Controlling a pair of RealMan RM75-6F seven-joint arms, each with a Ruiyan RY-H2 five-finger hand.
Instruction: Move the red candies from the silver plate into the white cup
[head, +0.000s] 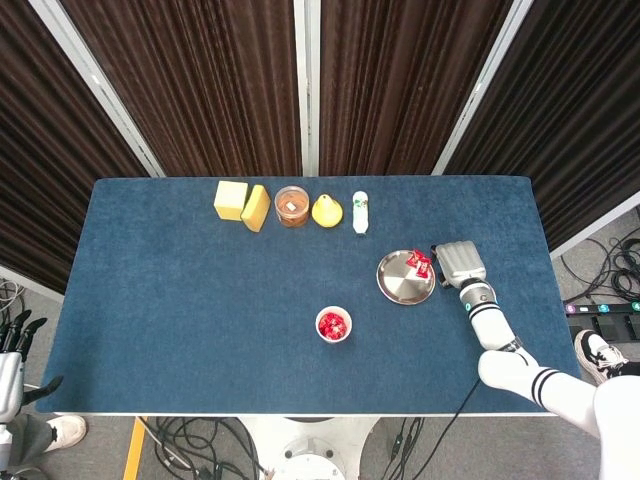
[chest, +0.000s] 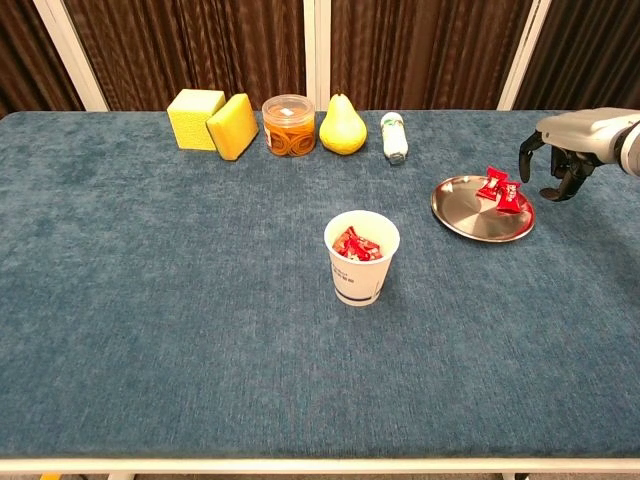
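On the blue worktop (chest: 150, 300), the right robot hand (chest: 560, 150) hovers just beside the silver plate (chest: 465, 222), fingers curled downward, holding nothing. Two red candies (chest: 500, 189) lie on the plate's far edge. The white cup (chest: 360, 272) nearby holds more.

The left robot hand (head: 12, 345) hangs off the worktop, fingers apart.

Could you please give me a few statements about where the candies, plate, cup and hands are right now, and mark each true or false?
1. Red candies lie on the silver plate. True.
2. The white cup is empty. False: it already has red candies in it.
3. The right hand holds a candy. False: it hovers just right of the plate, holding nothing, fingers curled downward.
4. The cup stands nearer the table's front edge than the plate. True.
5. The left hand is over the cup. False: it is off the table's left edge, far from the cup.
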